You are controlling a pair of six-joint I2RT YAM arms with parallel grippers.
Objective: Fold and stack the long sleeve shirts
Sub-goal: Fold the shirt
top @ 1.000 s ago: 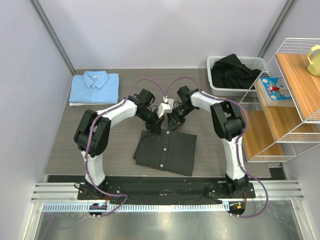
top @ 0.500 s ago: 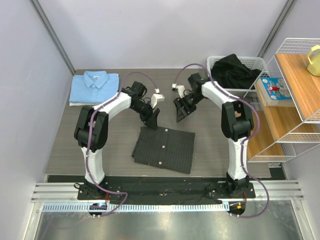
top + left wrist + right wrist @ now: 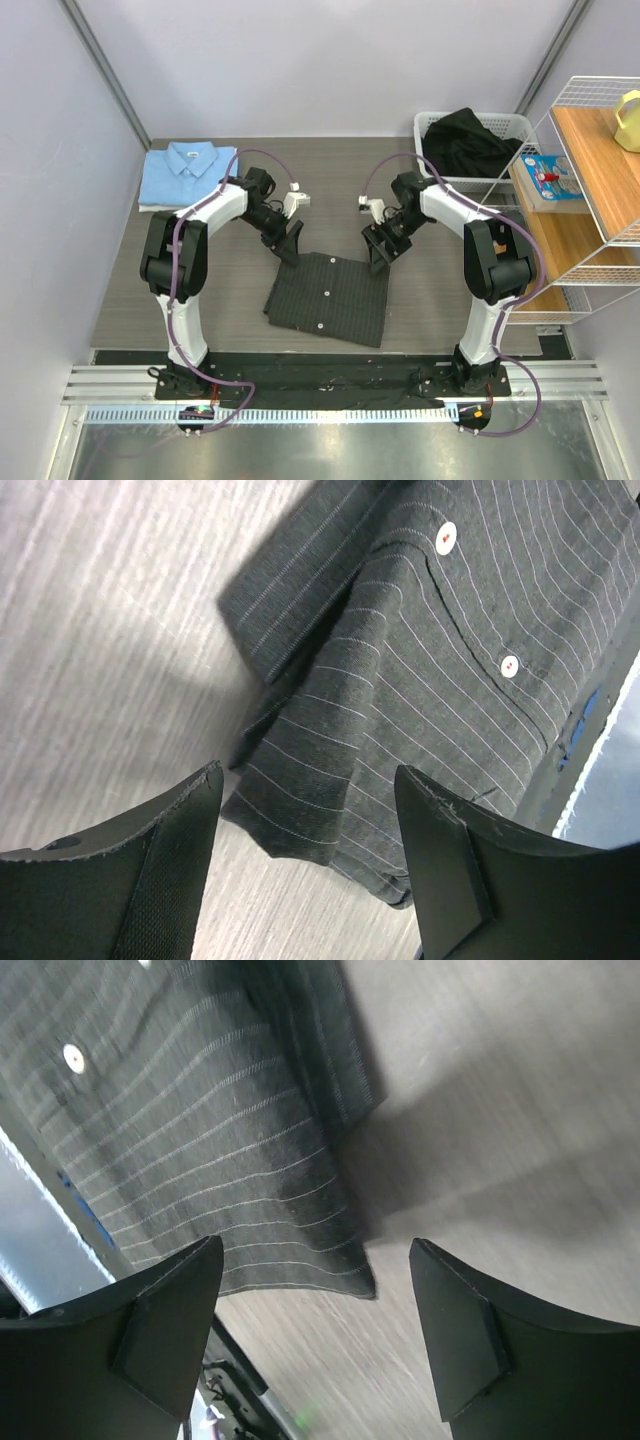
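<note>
In the middle of the table point(image 3: 130, 300), you have the dark shirt point(image 3: 328, 298) lying folded into a flat rectangle, with its pale pinstripes and white buttons point(image 3: 446, 535) facing up. Your left gripper point(image 3: 289, 250) hangs over the far left corner of this shirt, and your right gripper point(image 3: 378, 258) hangs over the far right corner. Both are released. In each wrist view the fingers point(image 3: 170, 870) stand wide apart and nothing is between them; you see only cloth and the wood-grain table surface below. At the left corner, the folded layers of the cloth lie a little uneven, one edge showing under the other. The blue shirt point(image 3: 190, 175) is folded too, with its collar up, and it rests at the far left corner of the table, well apart from the dark one, so the two are not yet stacked. At the far right corner stands a white basket point(image 3: 432, 125) with a black garment point(image 3: 465, 138) inside. A wire shelf point(image 3: 590, 150) stands just beside the table on the right.
</note>
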